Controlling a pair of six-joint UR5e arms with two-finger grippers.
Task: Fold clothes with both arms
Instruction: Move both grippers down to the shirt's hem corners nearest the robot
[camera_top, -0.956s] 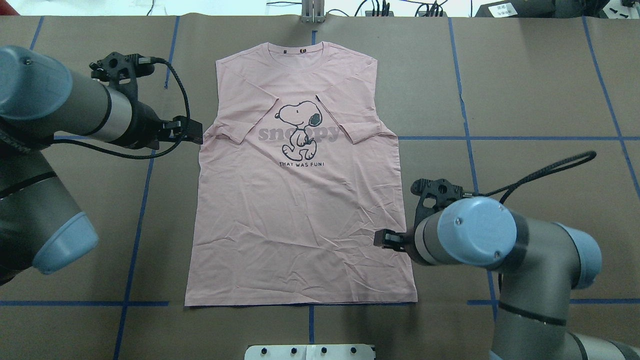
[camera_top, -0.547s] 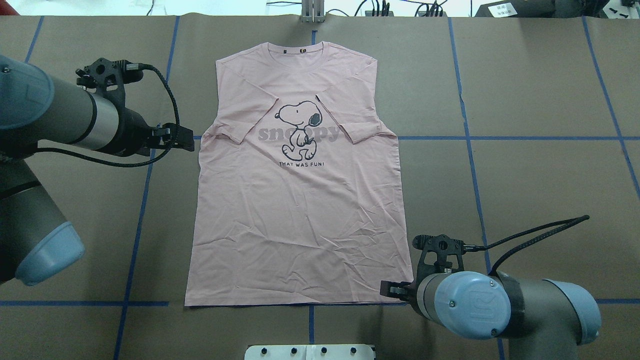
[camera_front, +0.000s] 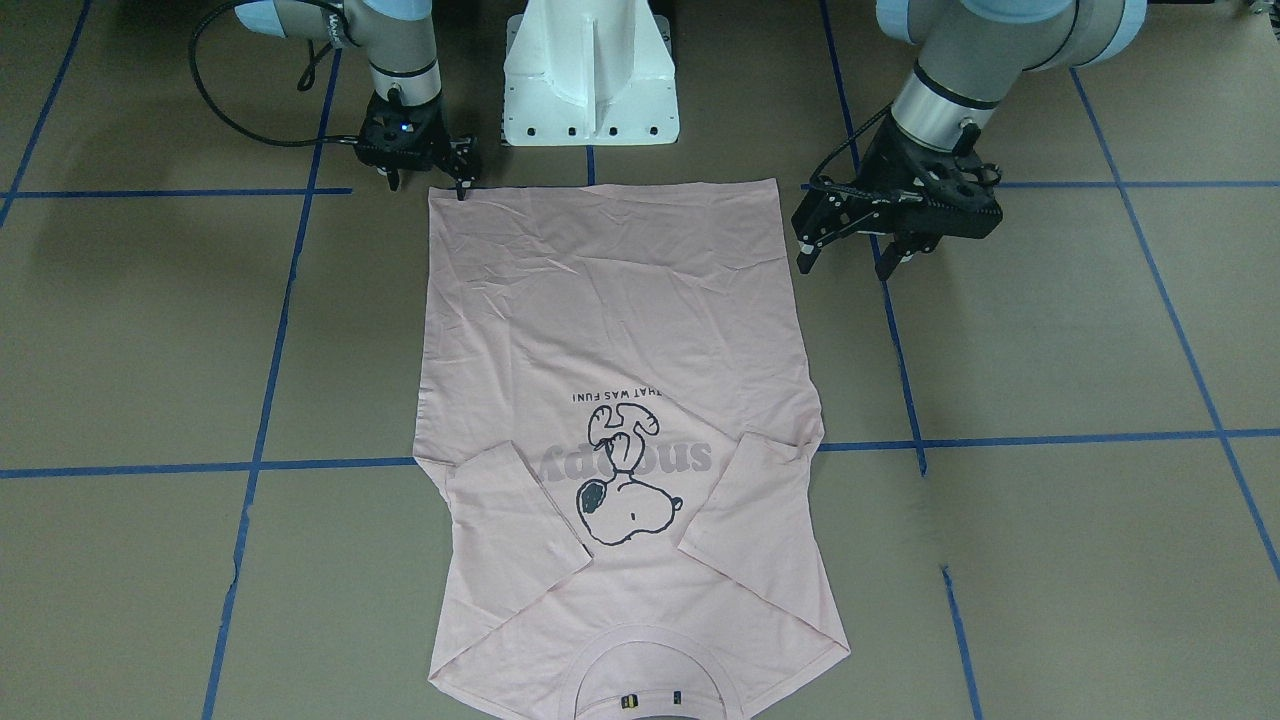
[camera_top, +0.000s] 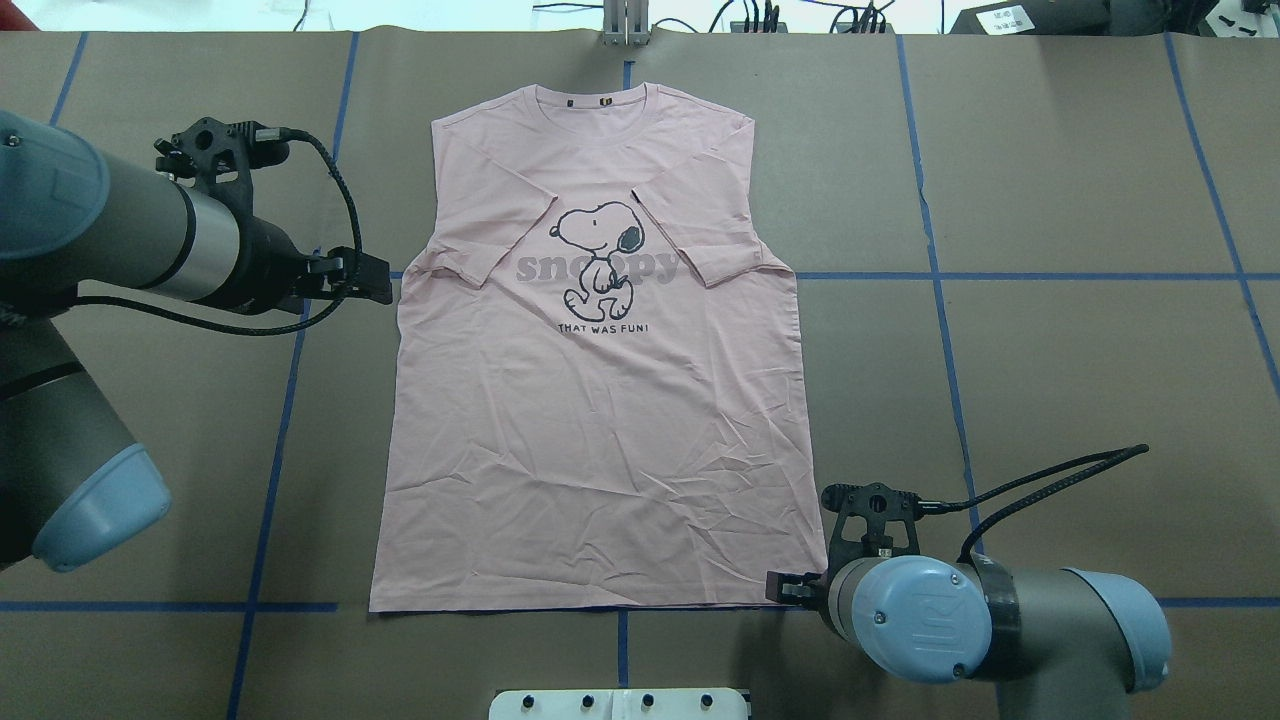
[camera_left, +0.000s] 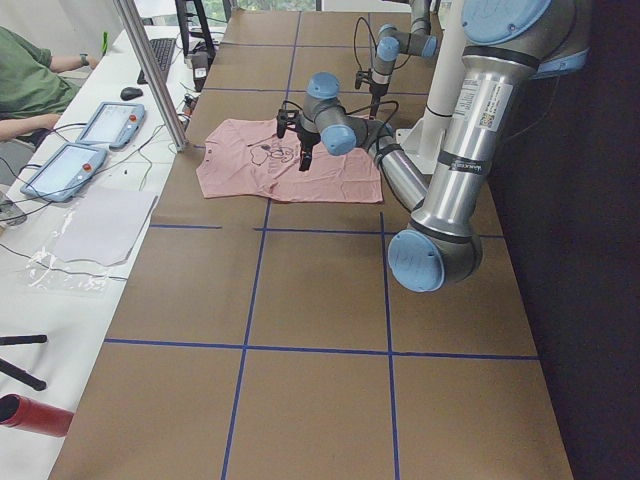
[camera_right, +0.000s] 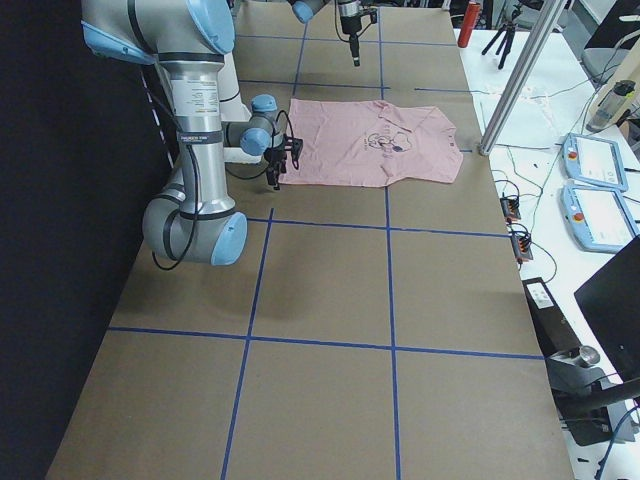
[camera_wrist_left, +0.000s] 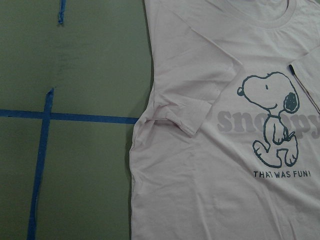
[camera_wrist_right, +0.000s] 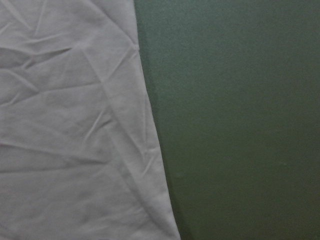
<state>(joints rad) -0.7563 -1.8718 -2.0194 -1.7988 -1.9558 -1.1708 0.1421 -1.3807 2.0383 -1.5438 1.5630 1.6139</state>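
Hovering just off the T-shirt's (camera_top: 600, 450) sleeve-side edge, L gripper (camera_front: 845, 263), fingers spread. R gripper (camera_front: 427, 184) spread too, at hem corner. Shirt flat, print up, mid-table (camera_top: 1060, 180), sleeves tucked in.

1. One T-shirt (camera_top: 600, 420).
2. One bench (camera_top: 1050, 200).
3. Two robot arms: the left arm (camera_top: 150, 240) and the right arm (camera_top: 1040, 610).
4. Two end effectors: the left end effector (camera_front: 843, 270) and the right end effector (camera_front: 427, 189).
5. One white pedestal (camera_front: 590, 70).
6. Two tablets on the side table: a nearer tablet (camera_left: 62, 168) and a farther tablet (camera_left: 107, 122).
7. One person (camera_left: 30, 80).
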